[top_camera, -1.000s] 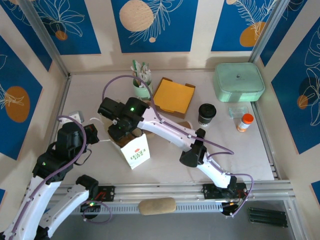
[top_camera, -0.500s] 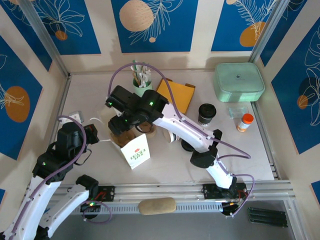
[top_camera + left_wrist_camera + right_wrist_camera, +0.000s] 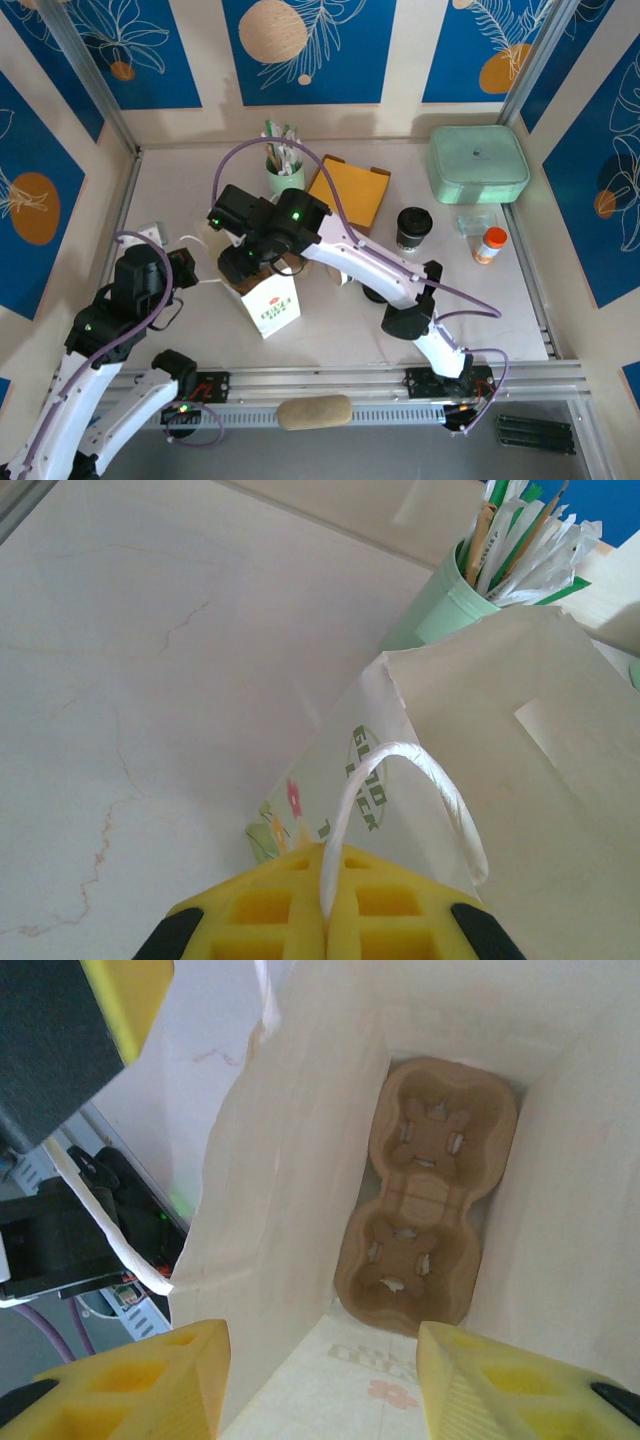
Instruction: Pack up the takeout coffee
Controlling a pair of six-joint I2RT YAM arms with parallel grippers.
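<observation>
Right pincer (image 3: 318, 1348) shifted over bag (image 3: 272, 305); carrier (image 3: 425, 1195) inside.

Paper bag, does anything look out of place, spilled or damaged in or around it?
Nothing stands out. The paper bag stands upright and open, the cup carrier lies at its bottom with both holders empty, and no spill or tear shows.

Left arm (image 3: 95, 335) bent at the elbow, left fingers (image 3: 280, 920) pinched together on a white handle (image 3: 398, 750), right arm (image 3: 355, 260) stretched forward and leftward, right fingers (image 3: 150, 1380) apart, pointing down
</observation>
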